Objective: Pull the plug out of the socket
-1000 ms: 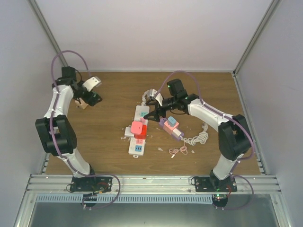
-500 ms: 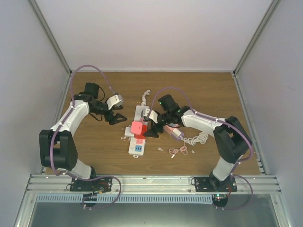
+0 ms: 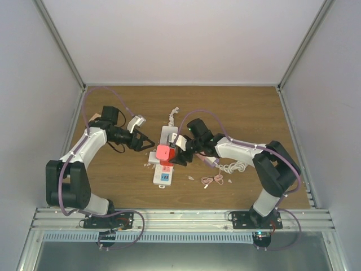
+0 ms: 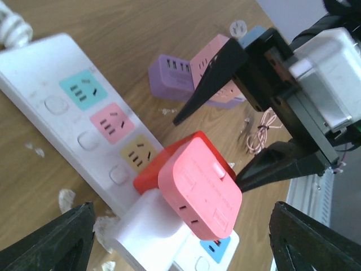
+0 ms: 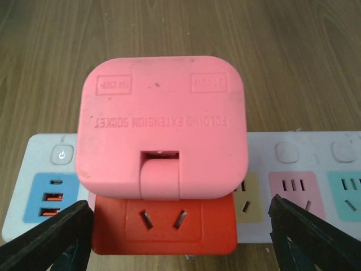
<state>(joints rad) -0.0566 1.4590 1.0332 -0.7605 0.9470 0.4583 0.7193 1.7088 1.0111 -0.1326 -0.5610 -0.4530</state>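
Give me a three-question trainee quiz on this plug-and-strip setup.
1. True or false: the right gripper is shut on the pink plug.
2. The left gripper is: A open, B shut on a cable, C out of view.
3. Fill in: on the power strip, the socket beside the red adapter is coloured ____.
Key: 1 false, it is open around the plug; 2 A; 3 yellow.

White arms point(image 3: 79, 148), black joints point(image 3: 62, 189), purple cables point(image 3: 104, 87), black pincer fingers point(image 5: 48, 237).

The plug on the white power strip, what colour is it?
Pink top over a red base; the plug shows best in the right wrist view.
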